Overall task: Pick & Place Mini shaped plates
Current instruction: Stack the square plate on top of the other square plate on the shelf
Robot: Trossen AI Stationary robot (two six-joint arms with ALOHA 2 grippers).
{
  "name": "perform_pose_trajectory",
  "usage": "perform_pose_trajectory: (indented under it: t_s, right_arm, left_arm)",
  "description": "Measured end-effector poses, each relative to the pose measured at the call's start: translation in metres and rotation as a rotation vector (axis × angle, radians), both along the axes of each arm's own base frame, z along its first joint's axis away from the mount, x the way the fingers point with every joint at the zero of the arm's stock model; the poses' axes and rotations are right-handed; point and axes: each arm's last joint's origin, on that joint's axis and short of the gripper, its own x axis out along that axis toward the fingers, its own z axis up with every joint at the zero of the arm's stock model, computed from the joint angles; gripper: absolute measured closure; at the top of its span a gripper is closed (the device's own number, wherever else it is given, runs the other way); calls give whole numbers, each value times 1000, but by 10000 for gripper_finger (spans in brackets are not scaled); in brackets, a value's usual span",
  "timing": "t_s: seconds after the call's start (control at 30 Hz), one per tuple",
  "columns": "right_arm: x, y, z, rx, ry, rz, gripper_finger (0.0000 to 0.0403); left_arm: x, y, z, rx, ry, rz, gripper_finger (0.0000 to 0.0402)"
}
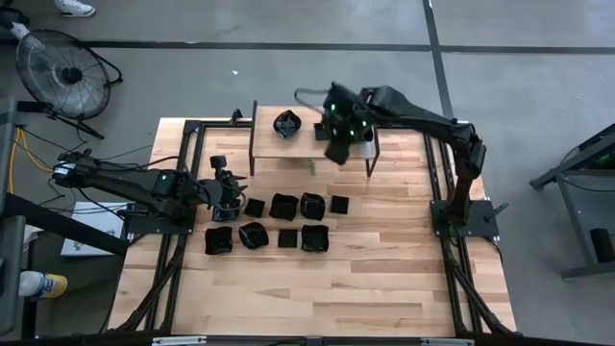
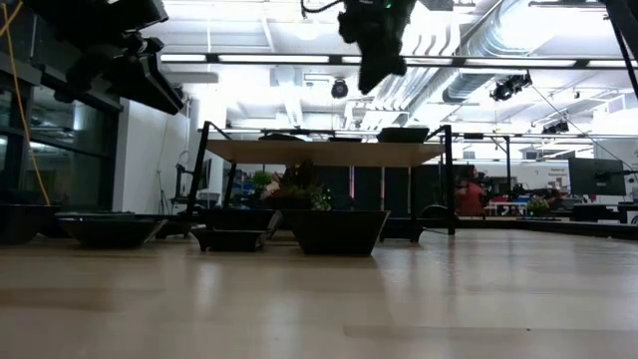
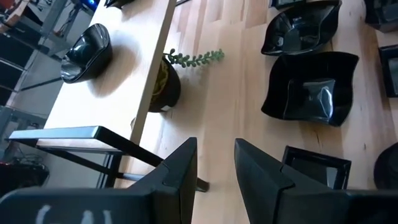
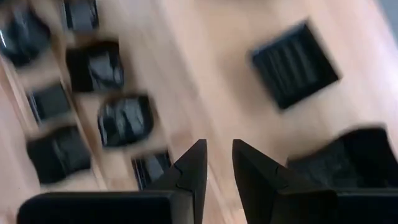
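Several mini shaped plates lie flat in two rows on the table point(image 1: 283, 206) point(image 1: 254, 234). More plates sit on a small raised shelf point(image 1: 264, 144) at the far side: a rounded one point(image 1: 286, 123) point(image 3: 87, 50) and a square ribbed one point(image 4: 295, 62). My right gripper point(image 1: 336, 152) point(image 4: 217, 158) hovers well above the shelf's right part point(image 2: 379, 45), fingers slightly apart, holding nothing. My left gripper point(image 1: 228, 200) point(image 3: 216, 162) waits over the table just left of the far row, narrowly open and empty, beside a small square plate point(image 3: 314, 165).
A small potted plant point(image 3: 165, 81) point(image 1: 311, 166) stands on the table under the shelf's near edge. The shelf rests on thin black legs point(image 2: 447, 179). Black frame rails run along the table's left and right sides point(image 1: 447, 207). Bare wood point(image 1: 317, 298) fills the near half.
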Motion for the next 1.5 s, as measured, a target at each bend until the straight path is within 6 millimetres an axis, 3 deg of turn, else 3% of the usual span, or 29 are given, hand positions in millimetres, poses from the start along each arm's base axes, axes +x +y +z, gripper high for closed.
perform_pose_trajectory:
  t_s: [0.33,0.67,0.97,1.3,1.5]
  right_arm:
    - [6,88,-3,-103,177,213,332]
    - [9,144,-7,-202,179,313,332]
    - [-4,162,-71,-208,152,361,332]
    - [-32,176,-112,-202,-16,356,332]
    - [-43,191,-156,-239,-63,481,332]
  left_arm:
    - [0,0,0,-24,-14,11,299]
    - [0,-1,0,-52,-11,-16,299]
    - [0,-8,0,-34,-15,-42,299]
    - [-4,-22,2,20,-56,-44,299]
    - [-5,-25,2,21,-67,-46,299]
